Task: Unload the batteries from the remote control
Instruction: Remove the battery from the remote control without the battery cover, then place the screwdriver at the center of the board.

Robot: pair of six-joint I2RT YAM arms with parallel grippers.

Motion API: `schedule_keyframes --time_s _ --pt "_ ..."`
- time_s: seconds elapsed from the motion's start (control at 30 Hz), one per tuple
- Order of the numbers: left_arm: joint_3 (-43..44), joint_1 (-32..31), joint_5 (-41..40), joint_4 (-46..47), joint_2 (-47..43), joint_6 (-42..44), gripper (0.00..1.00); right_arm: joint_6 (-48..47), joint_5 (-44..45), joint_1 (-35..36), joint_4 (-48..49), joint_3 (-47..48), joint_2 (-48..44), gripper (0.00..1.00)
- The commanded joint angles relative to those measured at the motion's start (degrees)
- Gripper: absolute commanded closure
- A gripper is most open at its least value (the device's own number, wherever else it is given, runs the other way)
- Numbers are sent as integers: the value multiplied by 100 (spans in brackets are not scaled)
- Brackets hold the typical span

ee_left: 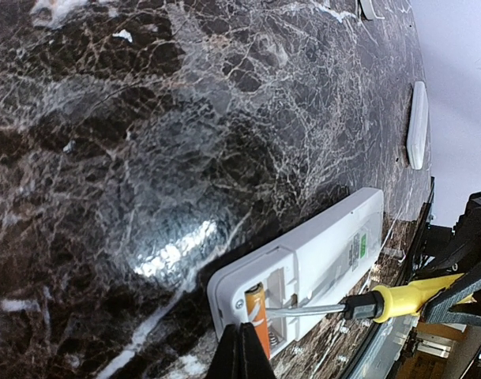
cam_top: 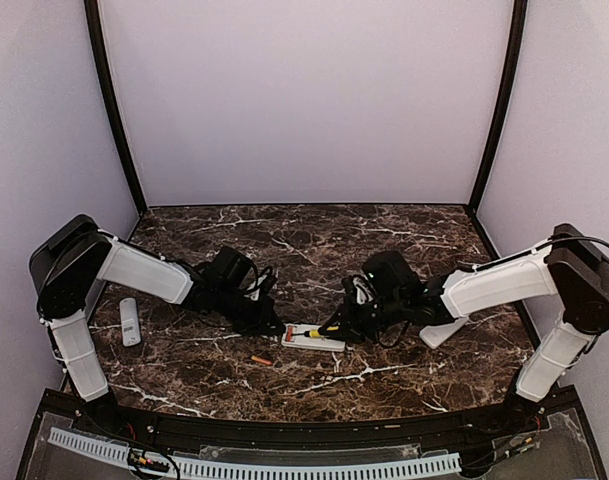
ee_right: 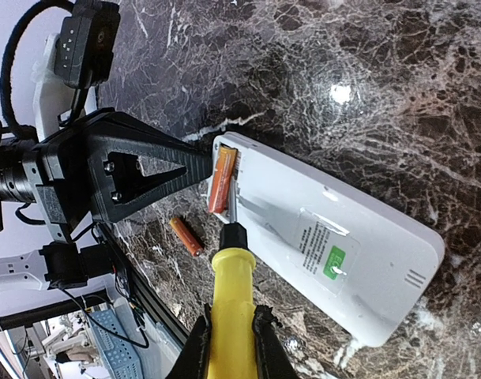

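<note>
Fingers of my left hand (ee_left: pixel 240 345) are pressed together, tips at the seated battery (ee_left: pixel 256 309). It lies crosswise in the remote's left end, long axis near-to-far. Light, stiff and slick, I judge; best pinched mid-barrel. My right hand (ee_right: pixel 231 339) clamps the screwdriver (ee_right: pixel 234 284).
</note>
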Motion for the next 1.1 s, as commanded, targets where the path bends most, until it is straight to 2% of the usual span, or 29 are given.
schedule_keyframes --time_s 0.0,0.23,0.57,0.8,0.93,1.07 --pt "-26 -109 -69 -314 178 1 100 -5 -114 52 541 -256 312 100" --pt "-2 -119 -56 -333 202 3 100 -3 -290 39 1031 -372 328 100" --pt "15 -115 -115 -311 191 -9 100 -52 -165 35 884 -369 181 100" --pt "100 -117 -413 -360 -107 13 99 -394 18 35 366 -103 -150 100" --pt "266 -73 -710 -505 -464 113 92 -727 278 33 -296 190 -512 100" --pt "391 109 -1032 -901 -949 308 80 -1063 773 35 -1160 430 -982 100"
